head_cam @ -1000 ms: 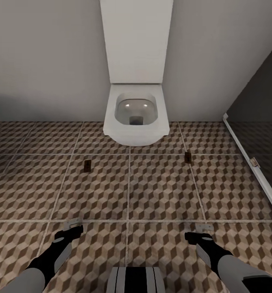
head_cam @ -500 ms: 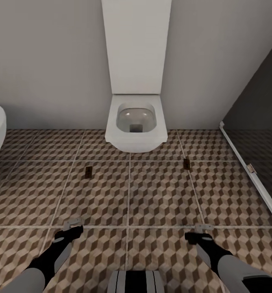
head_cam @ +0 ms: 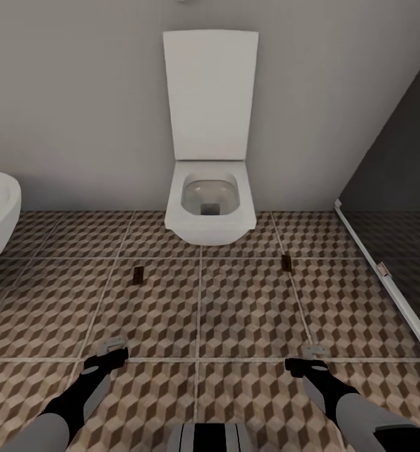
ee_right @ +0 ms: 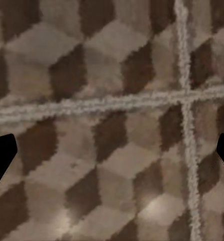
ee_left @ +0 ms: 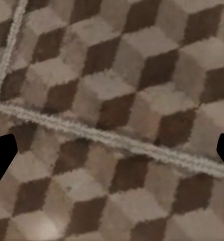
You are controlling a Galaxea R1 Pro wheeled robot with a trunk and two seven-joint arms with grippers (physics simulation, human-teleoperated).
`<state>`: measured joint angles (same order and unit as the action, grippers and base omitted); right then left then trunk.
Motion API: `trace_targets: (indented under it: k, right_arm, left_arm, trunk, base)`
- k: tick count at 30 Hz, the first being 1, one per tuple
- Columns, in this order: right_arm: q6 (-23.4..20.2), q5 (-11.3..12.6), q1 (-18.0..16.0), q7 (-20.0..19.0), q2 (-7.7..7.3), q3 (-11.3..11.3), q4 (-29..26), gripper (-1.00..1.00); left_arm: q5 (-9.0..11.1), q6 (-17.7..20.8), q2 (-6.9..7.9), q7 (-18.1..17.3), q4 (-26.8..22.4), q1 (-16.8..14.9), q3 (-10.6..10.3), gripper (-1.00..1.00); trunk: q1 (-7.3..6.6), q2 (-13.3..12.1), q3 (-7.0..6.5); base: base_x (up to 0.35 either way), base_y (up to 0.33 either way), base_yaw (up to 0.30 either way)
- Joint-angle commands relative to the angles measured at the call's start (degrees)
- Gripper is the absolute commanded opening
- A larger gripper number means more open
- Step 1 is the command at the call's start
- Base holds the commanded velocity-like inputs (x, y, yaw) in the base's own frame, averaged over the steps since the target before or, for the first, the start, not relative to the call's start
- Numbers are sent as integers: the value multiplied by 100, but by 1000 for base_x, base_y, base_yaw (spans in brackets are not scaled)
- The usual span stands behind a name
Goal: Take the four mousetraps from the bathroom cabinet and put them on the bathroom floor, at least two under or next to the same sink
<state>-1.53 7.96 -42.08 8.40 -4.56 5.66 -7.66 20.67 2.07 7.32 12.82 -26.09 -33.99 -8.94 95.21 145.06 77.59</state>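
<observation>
Two mousetraps, one (head_cam: 137, 274) and another (head_cam: 286, 262), are lying on the bathroom floor (head_cam: 247, 314) by the toilet (head_cam: 210, 207); both grippers, left (head_cam: 112, 353) and right (head_cam: 302, 359), are hanging wide and empty, two traps seemingly left.

White wall-hung toilet (head_cam: 210, 210) against grey wall (head_cam: 78, 107), dark glass partition (head_cam: 401, 188)

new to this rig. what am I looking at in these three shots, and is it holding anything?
It is a simulated two-armed wheeled robot in a bathroom. The big picture is from its head camera, looking down at the tiled floor and a white toilet against the wall. Two mousetraps, one left and one right, lie on the floor in front of the toilet. The left tool and right tool hang low over the tiles. The other two pictures are wrist cameras, each looking along its tool at floor. Both tools are open and hold nothing.
</observation>
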Motion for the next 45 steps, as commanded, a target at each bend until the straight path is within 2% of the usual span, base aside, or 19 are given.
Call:
trace_targets:
  k: [1, 38, 45]
  right_arm:
    - [-14, 59, 0, 22, -2, 50, -9, 100]
    - [63, 85, 3, 33, -11, 46, -8, 100]
    - [54, 97, 3, 12, 3, 49, 30, 100]
  left_arm:
    - [40, 22, 9, 46, -12, 1, -50, 100]
    - [75, 25, -3, 36, 92, 6, -62, 100]
    - [83, 32, -3, 36, 231, 7, -64, 100]
  trunk:
    - [-3, 0, -19]
    - [-99, -50, -839]
    - [-117, -59, -994]
  base:
    - [0, 0, 0]
    - [0, 0, 0]
    - [0, 0, 0]
